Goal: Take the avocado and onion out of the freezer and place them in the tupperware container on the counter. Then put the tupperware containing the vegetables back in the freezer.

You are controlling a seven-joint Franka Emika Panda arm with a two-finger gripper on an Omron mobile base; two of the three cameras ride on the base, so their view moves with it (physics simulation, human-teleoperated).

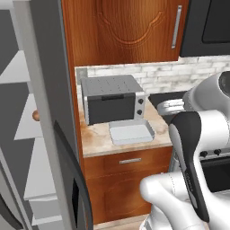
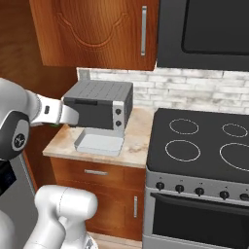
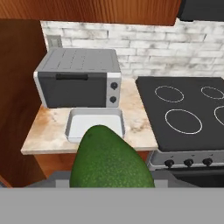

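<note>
Avocado [image 3: 111,159] gripped in the hand [image 3: 111,183], short of the tupperware container [image 3: 95,124].

White brick backsplash [image 2: 204,90], reddish wooden cabinets [image 2: 97,31].

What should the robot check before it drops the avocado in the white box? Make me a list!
1. Avocado in the claw: ok, it sits big and green right in front of the hand camera.
2. White box is empty and ready: ok, nothing lies inside.
3. Claw is over the box: not ok, the hand camera sees the box from farther back, ahead of the avocado.
4. Toaster oven is out of the way: ok, it stands behind the box with its door shut.
5. Onion waits in the freezer: ok, an orange-brown ball peeks out by the open door.
6. Grip is tight: cannot tell, the fingers are hidden.
</note>
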